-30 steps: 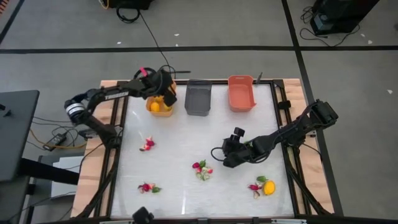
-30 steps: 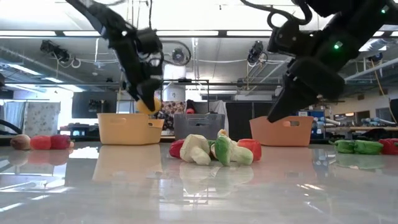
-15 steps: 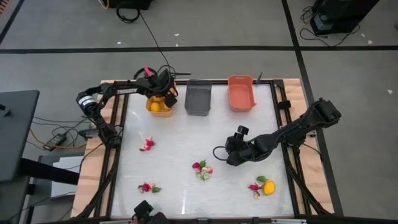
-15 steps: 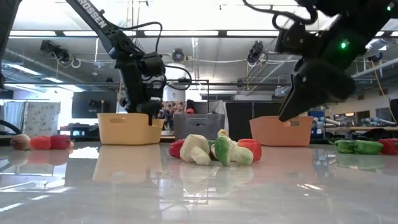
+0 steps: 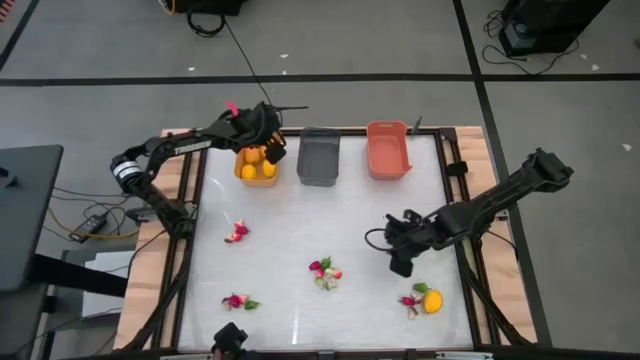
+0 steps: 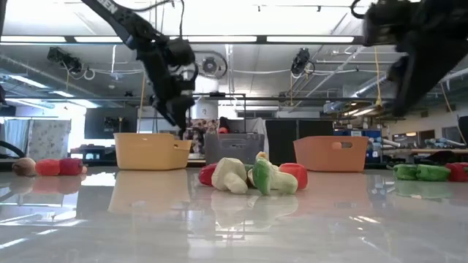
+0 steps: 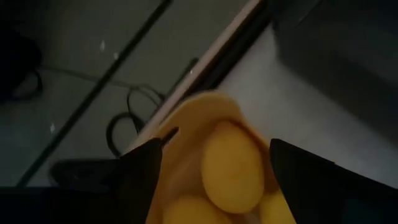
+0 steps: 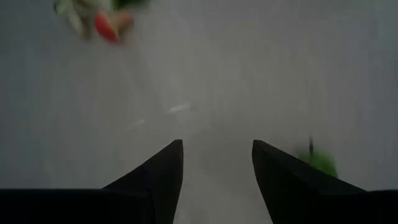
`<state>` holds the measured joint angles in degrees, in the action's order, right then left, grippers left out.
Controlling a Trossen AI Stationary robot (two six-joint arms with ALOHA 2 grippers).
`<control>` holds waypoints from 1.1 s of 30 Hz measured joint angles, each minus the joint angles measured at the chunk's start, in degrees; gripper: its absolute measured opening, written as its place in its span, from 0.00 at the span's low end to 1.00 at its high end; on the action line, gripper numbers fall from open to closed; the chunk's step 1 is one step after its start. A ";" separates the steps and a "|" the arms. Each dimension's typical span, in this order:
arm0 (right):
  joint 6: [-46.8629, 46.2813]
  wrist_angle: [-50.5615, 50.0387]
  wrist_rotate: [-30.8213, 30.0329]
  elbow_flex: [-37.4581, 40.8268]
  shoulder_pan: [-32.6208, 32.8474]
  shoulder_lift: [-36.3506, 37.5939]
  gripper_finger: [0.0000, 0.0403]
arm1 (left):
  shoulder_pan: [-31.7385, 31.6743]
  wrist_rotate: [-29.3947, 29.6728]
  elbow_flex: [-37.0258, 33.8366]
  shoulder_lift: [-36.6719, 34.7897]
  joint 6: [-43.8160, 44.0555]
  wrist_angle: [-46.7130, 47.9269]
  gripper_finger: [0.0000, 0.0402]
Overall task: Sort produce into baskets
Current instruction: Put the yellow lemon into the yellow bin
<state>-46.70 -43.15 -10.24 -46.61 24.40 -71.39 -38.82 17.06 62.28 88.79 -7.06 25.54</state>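
While left end effector [image 5: 262, 146] hangs spread over yellow basket [image 5: 243, 176], right end effector [image 5: 402, 262] hovers spread.

2 dark jointed arms, pink tag and white band on the left arm [image 5: 170, 150]

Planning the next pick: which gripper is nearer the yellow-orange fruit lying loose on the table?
Right. The right gripper hovers just up-table and left of the loose yellow-orange fruit. The left gripper is at the far side, above the yellow-orange basket.
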 joint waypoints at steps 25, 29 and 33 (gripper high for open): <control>-24.26 -10.79 18.84 0.00 29.11 2.13 0.65 | 28.99 -5.94 -4.46 -6.02 14.70 -10.27 0.72; -22.95 -8.48 13.51 0.00 34.04 2.11 0.69 | 34.88 -5.77 -4.46 -4.28 14.77 -16.03 0.72; -15.45 -5.75 7.84 -0.02 37.32 1.58 0.71 | 38.64 -5.77 -4.46 -1.70 14.66 -21.20 0.72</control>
<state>-62.15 -48.90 -2.40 -46.63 61.72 -69.81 -0.17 11.29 57.82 87.09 7.60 4.34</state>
